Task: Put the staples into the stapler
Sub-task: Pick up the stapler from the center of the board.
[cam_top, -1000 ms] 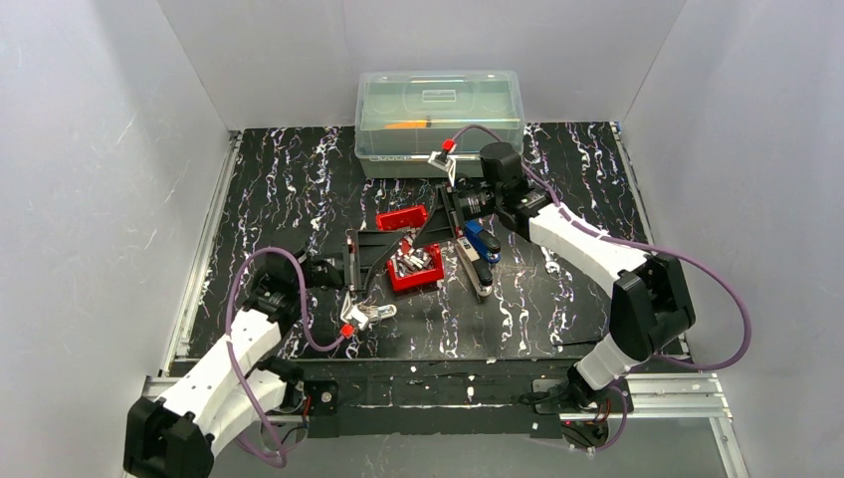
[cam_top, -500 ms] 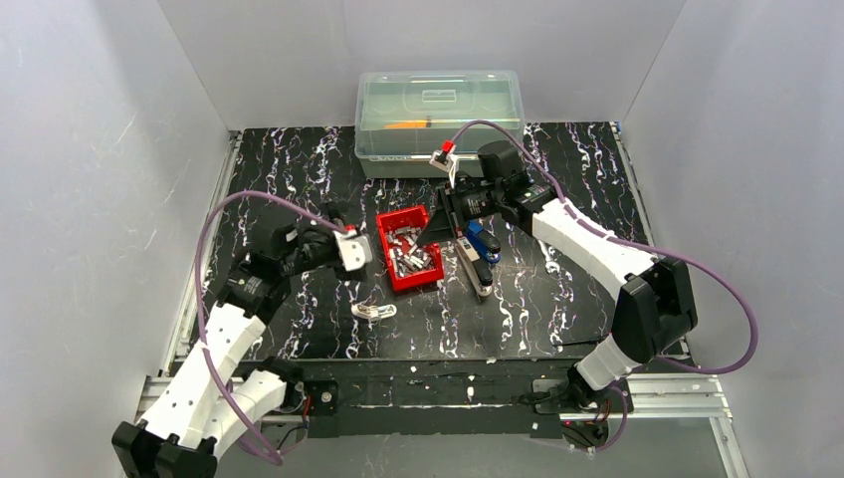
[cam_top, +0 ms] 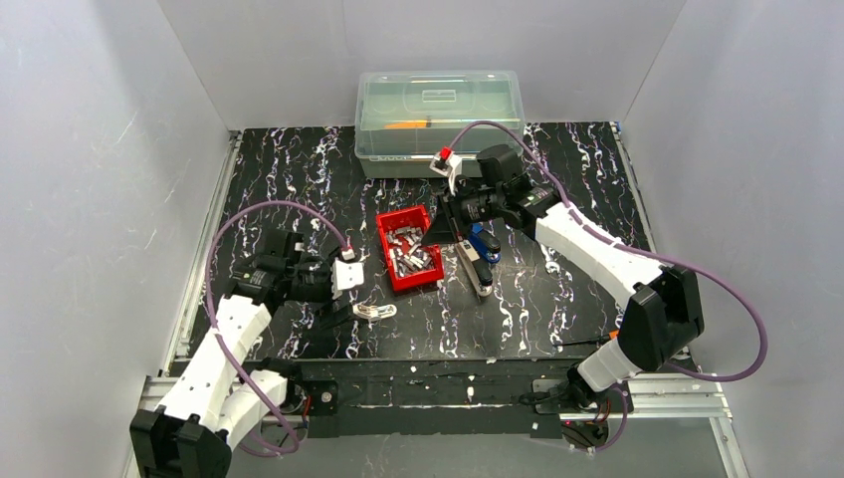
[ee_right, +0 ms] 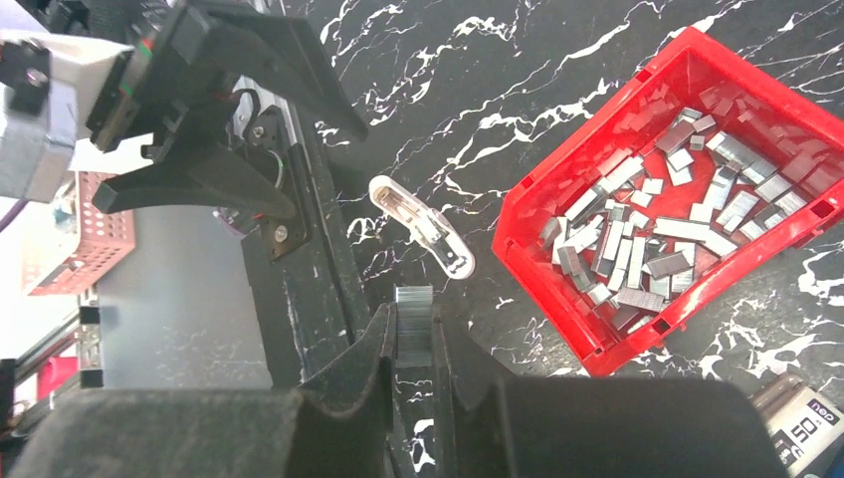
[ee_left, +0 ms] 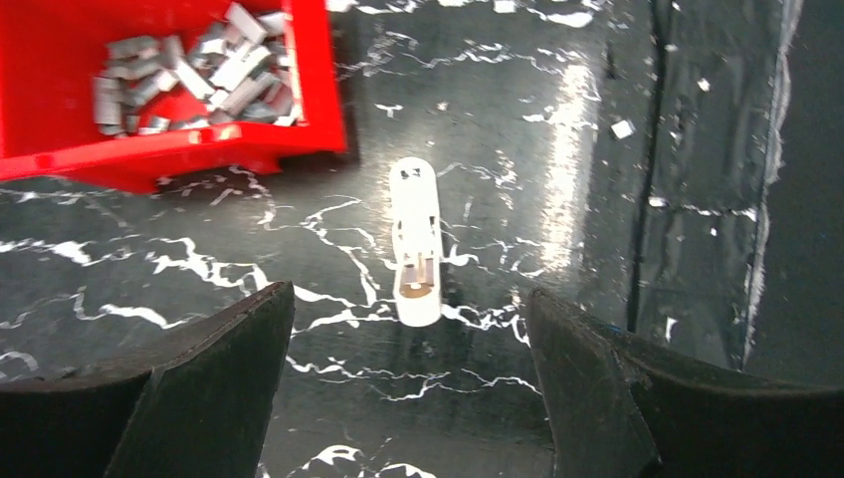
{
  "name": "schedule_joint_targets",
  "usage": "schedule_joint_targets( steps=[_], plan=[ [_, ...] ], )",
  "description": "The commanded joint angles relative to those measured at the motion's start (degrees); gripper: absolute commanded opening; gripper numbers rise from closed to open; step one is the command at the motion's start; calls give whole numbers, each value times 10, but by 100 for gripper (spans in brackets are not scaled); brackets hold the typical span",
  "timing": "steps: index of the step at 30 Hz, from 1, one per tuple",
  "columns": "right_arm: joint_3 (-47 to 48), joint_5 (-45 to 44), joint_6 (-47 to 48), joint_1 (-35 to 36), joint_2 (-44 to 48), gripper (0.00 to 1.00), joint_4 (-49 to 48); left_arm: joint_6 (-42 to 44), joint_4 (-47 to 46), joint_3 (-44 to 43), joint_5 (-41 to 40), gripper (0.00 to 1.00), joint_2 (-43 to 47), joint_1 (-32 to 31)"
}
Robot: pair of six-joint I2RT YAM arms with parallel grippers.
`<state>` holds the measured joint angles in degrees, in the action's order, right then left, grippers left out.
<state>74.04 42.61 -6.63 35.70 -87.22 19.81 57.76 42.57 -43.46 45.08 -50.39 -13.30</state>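
My right pincer (ee_right: 414, 344) is clenched on a staple strip (ee_right: 413, 311), just right of the bin (ee_left: 179, 159). The stapler (cam_top: 479, 261) lies on the mat (cam_top: 299, 169) to its near right, long axis running near-far. My left pincer (ee_left: 408, 304) hangs spread, left of the bin.

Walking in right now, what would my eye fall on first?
Most likely the bright red bin in the middle of the black marbled table, heaped with little silvery staples. Next, the right gripper beside it, pinching one short strip of staples. At the table's far edge stands a clear lidded box.
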Motion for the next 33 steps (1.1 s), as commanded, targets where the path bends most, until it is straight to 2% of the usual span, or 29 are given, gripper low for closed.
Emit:
schedule_joint_targets(
  steps=[1,15,21,29,33],
  plan=[
    [-5,-29,28,9,19,15,0,68,35,19,46,83,-26,3],
    [-2,-60,32,20,18,15,0,90,-22,64,5,79,-93,3],
    [-6,-93,61,25,15,15,34,80,-40,54,23,67,-138,2],
    [-19,-114,64,34,30,15,27,84,-42,33,39,60,-178,-7],
    [-30,-121,63,42,34,15,18,95,-48,42,38,48,-177,-10]
  ],
)
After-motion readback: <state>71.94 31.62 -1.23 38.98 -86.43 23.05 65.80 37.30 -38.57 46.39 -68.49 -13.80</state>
